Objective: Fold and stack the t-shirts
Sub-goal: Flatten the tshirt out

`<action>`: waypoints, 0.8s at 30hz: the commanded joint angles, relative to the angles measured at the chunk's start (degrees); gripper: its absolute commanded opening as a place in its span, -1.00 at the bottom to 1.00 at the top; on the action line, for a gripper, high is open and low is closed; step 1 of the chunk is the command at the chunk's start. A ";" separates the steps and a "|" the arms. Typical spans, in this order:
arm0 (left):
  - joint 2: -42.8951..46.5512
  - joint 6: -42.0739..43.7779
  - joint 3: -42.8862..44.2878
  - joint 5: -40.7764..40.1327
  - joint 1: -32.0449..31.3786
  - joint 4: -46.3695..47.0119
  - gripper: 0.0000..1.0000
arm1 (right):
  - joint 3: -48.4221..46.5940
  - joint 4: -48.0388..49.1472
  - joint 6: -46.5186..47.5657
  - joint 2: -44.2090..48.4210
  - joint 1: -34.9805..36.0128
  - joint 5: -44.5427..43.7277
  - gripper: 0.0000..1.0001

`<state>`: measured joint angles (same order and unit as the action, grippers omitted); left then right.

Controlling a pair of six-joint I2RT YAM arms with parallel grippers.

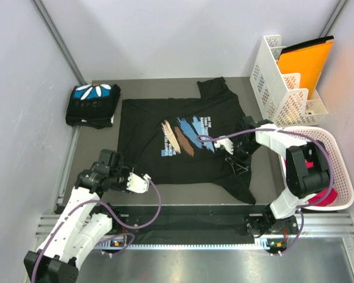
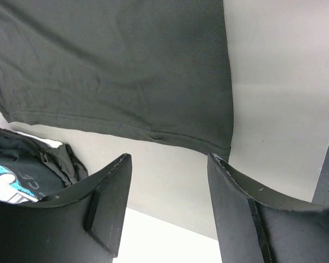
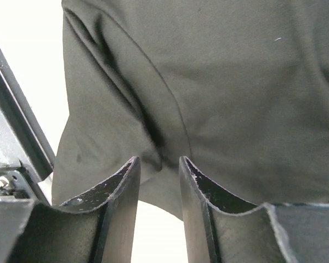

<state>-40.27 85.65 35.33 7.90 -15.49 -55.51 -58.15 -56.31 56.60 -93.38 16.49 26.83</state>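
One black t-shirt (image 1: 183,141) lies spread flat mid-table, its blue-and-tan brush-stroke print facing up. A second t-shirt (image 1: 93,105), folded with blue and white petals on top, sits at the back left. My left gripper (image 1: 143,183) hovers off the spread shirt's near-left corner. In the left wrist view the left gripper (image 2: 170,159) is open and empty, with the shirt hem (image 2: 126,71) ahead and the folded shirt (image 2: 22,170) at the left. My right gripper (image 1: 239,162) is over the near-right sleeve. Seen from the right wrist, the right gripper (image 3: 159,161) stands narrowly open just short of the sleeve cloth (image 3: 208,82).
A white laundry basket (image 1: 336,171) with something pink inside stands at the right edge. Behind it is a white file rack (image 1: 283,82) holding an orange folder (image 1: 307,62). A metal rail (image 1: 194,239) runs along the near edge. Grey walls enclose the table.
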 commanded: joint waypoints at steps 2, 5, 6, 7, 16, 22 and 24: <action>0.46 0.22 0.97 0.98 -0.07 0.22 0.25 | 1.20 0.94 1.32 -1.10 0.56 0.51 -0.29; 0.63 0.22 1.14 0.97 -0.07 0.05 0.25 | 1.73 1.73 1.06 -0.66 0.73 0.07 -0.50; 0.72 0.14 1.06 1.06 -0.07 -0.04 0.25 | 1.64 1.82 0.80 -0.40 0.65 -0.02 -0.62; 0.81 0.05 1.05 1.15 -0.07 -0.04 0.25 | 1.64 1.82 0.71 -0.31 0.65 -0.11 -0.97; 1.25 0.75 0.27 1.94 -0.07 0.22 0.25 | -3.01 -5.01 2.98 3.29 1.70 0.94 -1.00; -0.77 0.40 0.26 1.94 -0.07 2.59 0.25 | -6.97 -11.00 4.39 6.98 4.33 3.58 -1.00; -1.30 0.31 0.26 1.94 -0.07 3.21 0.25 | -7.24 -11.36 4.14 8.39 6.53 3.06 -1.00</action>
<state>-40.53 85.65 35.33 8.12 -15.49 -54.87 -62.72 -62.81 58.83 -89.43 19.46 27.14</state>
